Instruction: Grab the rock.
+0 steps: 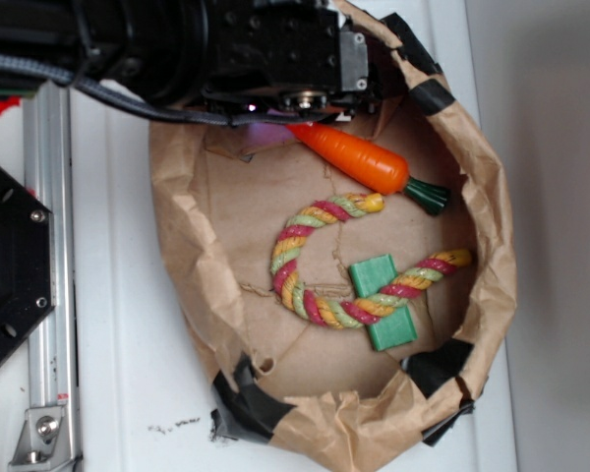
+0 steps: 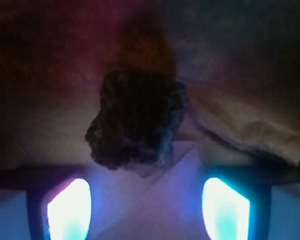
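Observation:
In the wrist view the rock (image 2: pixel 135 122), dark and rough, lies on brown paper just ahead of my gripper (image 2: pixel 147 200). The gripper is open: its two glowing fingertips (image 2: pixel 70 207) stand wide apart at the bottom of the frame, with only bare paper between them. The rock's lower edge ends just short of the fingertips and touches neither. In the exterior view the black arm (image 1: pixel 226 49) covers the top of the paper-lined basin (image 1: pixel 492 265) and hides both the rock and the fingers.
An orange toy carrot (image 1: pixel 359 162), a coloured rope (image 1: pixel 324 265) and a green block (image 1: pixel 383 300) lie in the basin. A crumpled paper wall (image 2: pixel 250 125) rises to the right of the rock. A metal rail (image 1: pixel 49 246) and a black plate (image 1: pixel 10 265) stand at the left.

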Motion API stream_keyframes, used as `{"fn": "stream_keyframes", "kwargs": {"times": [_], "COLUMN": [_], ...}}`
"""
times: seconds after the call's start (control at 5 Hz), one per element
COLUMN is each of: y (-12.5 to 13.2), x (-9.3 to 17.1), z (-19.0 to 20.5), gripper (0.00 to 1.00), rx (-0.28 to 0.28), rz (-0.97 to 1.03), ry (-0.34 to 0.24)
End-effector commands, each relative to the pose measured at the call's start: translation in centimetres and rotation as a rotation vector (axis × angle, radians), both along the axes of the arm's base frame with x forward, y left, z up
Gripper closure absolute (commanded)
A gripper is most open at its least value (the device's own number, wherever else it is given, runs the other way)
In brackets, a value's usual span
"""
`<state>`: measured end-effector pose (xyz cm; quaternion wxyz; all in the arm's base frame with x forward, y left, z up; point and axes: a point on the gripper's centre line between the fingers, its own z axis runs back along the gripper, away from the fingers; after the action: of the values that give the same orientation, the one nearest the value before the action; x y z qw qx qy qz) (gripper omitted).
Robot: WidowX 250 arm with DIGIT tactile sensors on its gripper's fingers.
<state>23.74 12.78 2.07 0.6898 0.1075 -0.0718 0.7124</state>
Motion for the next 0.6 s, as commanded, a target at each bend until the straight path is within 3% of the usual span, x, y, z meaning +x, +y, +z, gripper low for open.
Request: {"fn": "stream_keyframes", "kwargs": {"times": [0.0, 0.4], "y": [4.22, 3.95], "x": [-2.48, -2.08], "z": [1.53, 1.94], "gripper": [0.0, 0.0], "rx": [0.028, 0.012], "rz": [0.126, 0.078], "ry": [-0.013, -0.009]}}
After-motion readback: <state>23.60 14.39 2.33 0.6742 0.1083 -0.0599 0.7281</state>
